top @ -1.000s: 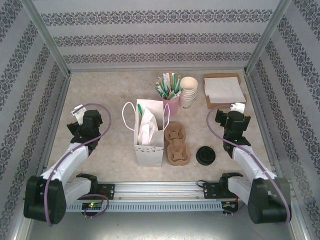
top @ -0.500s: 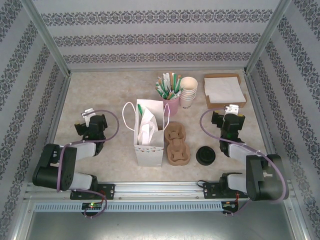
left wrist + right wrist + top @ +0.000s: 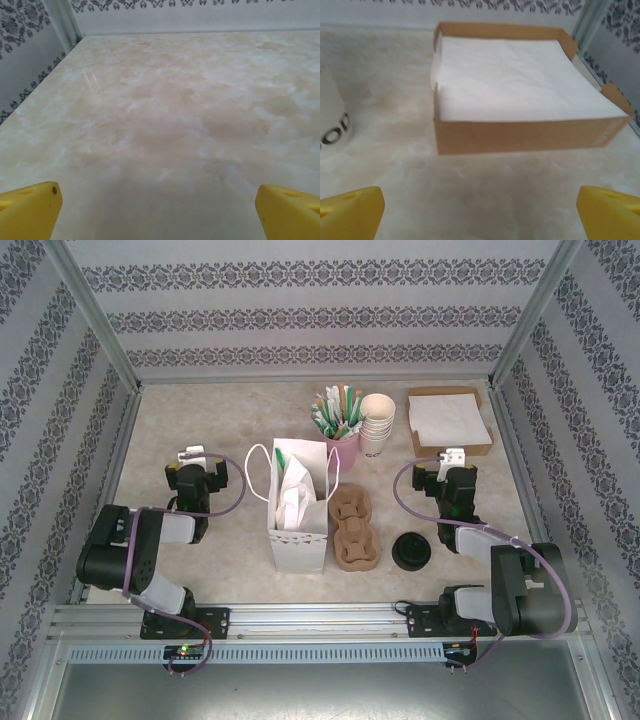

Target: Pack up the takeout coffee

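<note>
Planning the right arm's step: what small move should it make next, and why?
Probably ease the right gripper forward toward the napkin tray: its jaws stand open and empty, the tray sits straight ahead, and the paper bag stands open.

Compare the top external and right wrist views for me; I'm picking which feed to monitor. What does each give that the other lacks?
Top external adds: the paper bag, the cup carrier, the black lid, the pink cup of stirrers, and the left gripper left of the bag.
Right wrist adds: the napkin tray with its near wall seen side-on, and lettering on a white cup at the left edge.
Shared: the tray, its napkins, the table, and the right gripper, open, short of the tray.
</note>
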Tool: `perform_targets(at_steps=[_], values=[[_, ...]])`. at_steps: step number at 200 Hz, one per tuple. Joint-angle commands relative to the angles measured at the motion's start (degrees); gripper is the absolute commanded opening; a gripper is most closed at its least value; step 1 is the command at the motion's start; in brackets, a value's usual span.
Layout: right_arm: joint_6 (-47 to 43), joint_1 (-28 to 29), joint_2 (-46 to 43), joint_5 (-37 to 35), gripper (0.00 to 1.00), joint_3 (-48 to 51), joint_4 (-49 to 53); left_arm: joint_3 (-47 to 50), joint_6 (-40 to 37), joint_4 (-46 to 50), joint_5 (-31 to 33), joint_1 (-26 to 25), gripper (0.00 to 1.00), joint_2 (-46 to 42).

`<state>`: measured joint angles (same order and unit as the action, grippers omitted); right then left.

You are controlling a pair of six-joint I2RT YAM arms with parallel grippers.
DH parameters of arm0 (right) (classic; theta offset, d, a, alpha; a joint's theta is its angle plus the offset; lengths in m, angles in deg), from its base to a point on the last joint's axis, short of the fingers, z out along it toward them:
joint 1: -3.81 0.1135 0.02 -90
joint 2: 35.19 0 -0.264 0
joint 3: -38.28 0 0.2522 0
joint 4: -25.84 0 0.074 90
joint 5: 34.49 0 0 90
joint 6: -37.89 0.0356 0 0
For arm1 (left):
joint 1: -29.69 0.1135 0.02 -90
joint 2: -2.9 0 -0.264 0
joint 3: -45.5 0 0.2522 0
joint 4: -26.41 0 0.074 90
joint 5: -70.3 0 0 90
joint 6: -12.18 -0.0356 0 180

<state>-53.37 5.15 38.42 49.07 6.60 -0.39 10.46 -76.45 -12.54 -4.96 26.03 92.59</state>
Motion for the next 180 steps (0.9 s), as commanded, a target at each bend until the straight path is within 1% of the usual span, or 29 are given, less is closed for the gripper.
perform_targets(at_steps=[1,6,15,27,37,43,47,50,57,71,86,99,113,127,180], values=[[0.65,0.86,1.21,3.87,0.98,0.13,-6.34,1.13,-0.13,-1.73,-4.7,1.25,1.0,-0.28],[1.03,0.87,2.05,2.94,0.98,-0.36,-6.41,0.39,-0.16,-2.25,-4.42,1.37,1.0,0.67],[2.08,0.49,4.18,2.17,0.98,-1.14,-7.13,0.85,-1.03,-6.37,-4.45,1.38,1.0,2.12],[2.65,0.24,8.48,2.63,0.98,-1.42,-10.39,-0.11,-0.31,-2.04,-4.29,1.38,1.0,0.96],[1.52,0.47,13.11,4.42,0.98,-1.42,-14.3,0.46,-0.79,-4.84,-4.34,1.38,1.0,1.74],[1.88,0.67,14.9,4.12,0.98,-1.42,-17.04,0.41,-0.79,-4.43,-4.35,1.38,1.0,1.62],[2.21,0.27,14.29,4.5,0.98,-1.42,-15.74,0.24,-0.48,-3.36,-4.23,1.38,1.0,1.26],[2.22,0.07,13.46,4.6,0.98,-3.18,-14.0,0.16,-0.37,-3.06,-4.36,1.38,1.0,1.12],[2.87,-0.11,11.98,3.47,0.98,-4.48,-9.04,0.23,-0.49,-3.85,-4.28,1.38,1.0,1.49],[3.3,-0.14,14.0,2.47,0.98,-3.5,-14.24,0.2,-0.51,-3.46,-4.28,1.38,1.0,1.36],[3.21,-0.18,12.57,2.47,0.98,-4.56,-9.52,0.27,-0.65,-4.06,-4.29,1.38,1.0,1.54],[3.41,-0.25,13.54,2.33,0.98,-3.91,-12.43,0.18,-0.55,-3.68,-4.28,1.42,1.0,1.44],[3.23,-0.15,12.78,2.43,0.98,-4.41,-10.15,0.62,-1.15,-4.64,-5.28,1.29,1.0,1.45],[3.11,-0.11,13.07,2.42,0.98,-4.06,-11.59,0.42,-1.53,-4.09,-6.45,1.29,1.0,1.38],[3.01,0.06,12.88,2.16,0.98,-4.06,-11.16,0.36,-1.45,-4.05,-6.48,1.29,1.0,1.39]])
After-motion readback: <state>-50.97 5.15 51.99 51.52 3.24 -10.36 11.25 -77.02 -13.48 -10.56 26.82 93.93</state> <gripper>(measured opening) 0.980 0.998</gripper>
